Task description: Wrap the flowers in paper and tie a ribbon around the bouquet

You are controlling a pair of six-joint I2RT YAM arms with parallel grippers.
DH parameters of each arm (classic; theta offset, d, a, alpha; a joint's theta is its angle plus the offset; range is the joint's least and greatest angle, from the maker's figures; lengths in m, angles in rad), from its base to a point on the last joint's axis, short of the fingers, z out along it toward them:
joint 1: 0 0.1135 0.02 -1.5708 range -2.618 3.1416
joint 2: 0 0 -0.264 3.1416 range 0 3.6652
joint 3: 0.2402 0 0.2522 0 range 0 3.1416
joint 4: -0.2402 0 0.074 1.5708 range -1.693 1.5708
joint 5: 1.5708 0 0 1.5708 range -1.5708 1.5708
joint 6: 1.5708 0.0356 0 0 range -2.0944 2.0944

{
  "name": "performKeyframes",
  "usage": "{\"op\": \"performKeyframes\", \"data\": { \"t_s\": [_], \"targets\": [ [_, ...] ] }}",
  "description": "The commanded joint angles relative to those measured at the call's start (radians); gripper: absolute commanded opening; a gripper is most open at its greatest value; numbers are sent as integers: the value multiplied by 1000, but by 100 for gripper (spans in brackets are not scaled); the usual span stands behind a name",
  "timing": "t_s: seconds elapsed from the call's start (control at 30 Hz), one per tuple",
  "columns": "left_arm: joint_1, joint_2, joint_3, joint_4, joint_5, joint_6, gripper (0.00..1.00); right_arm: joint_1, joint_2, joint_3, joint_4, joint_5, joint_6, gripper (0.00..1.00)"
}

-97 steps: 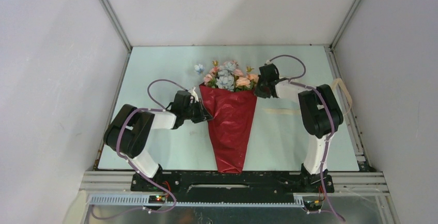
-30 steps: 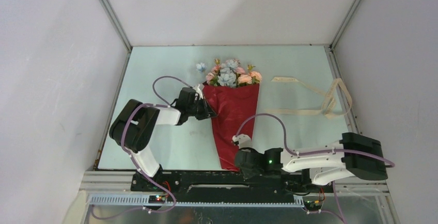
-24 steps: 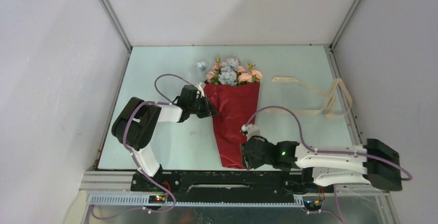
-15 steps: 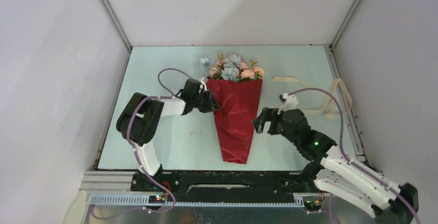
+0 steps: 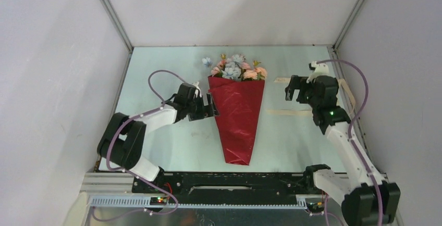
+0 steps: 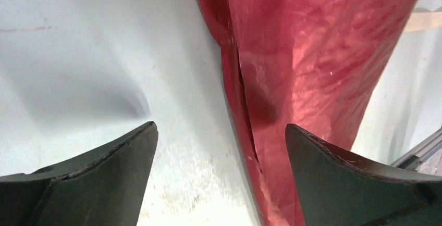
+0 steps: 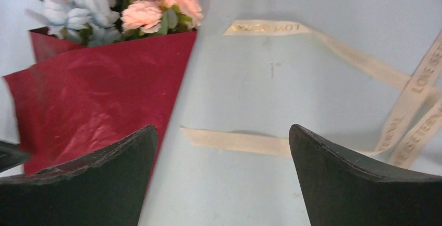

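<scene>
My left gripper (image 6: 220,132) is spread wide with nothing in it, its two dark fingers low over the table (image 5: 156,70), and the left edge of the paper (image 5: 237,116) runs down between them. My right gripper (image 7: 223,132) is just as wide and bare, hanging above the table with a flat strip of the ribbon (image 7: 237,141) showing between its fingers below. The left wrist view alone shows the lapped fold running down the red cone. The right wrist view alone shows gold lettering on the ribbon, and its loops crossing at the right. Only the top view gives the whole bouquet: the paper lies as a red cone in the middle of the table, its point toward my bases, with the flowers (image 5: 234,71) spilling pink and pale blue from the wide far end. One blue head sits just left of the bunch, and the ribbon lies right of the cone, apart from it. My left arm is folded low at the left, forearm reaching right to the cone's upper left edge. My right arm stretches up the right side, wrist turned left toward the bouquet
</scene>
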Motion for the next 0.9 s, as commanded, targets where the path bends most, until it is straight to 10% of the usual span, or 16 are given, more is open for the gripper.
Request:
{"op": "performKeyframes", "data": {
  "t_s": [0.0, 0.4, 0.87],
  "targets": [
    [-13, -152, -12, -71, -25, 28, 100, -75, 154, 127, -10, -116, -249, 100],
    [-84, -423, -35, -194, -109, 37, 100, -230, 714, 556, -239, -348, -1022, 100],
    [-94, -620, -59, -142, -137, 121, 100, -287, 1453, 1366, -762, -378, -1164, 93]
  ]
}}
